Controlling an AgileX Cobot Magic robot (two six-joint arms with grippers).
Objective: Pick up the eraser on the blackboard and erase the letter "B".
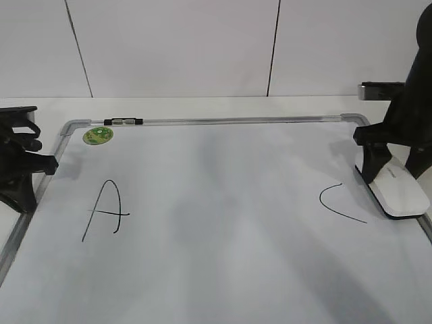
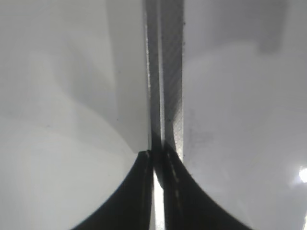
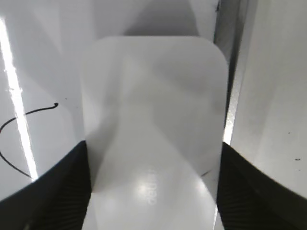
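At board's right edge: right gripper (image 1: 395, 177) clamped on the eraser (image 1: 401, 191).
Eraser rests on the blackboard (image 1: 223, 223) beside "C" (image 1: 339, 202); left gripper (image 2: 158, 158) fingers together, far left.

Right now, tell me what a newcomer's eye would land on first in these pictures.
First, the right hand at the board's right edge, its fingers either side of the white eraser lying there. Next, the big whiteboard with a black "A" at left and a "C" at right beside the eraser; no "B" shows between them. A green magnet sits in the far left corner, and the left hand rests shut over the left frame.
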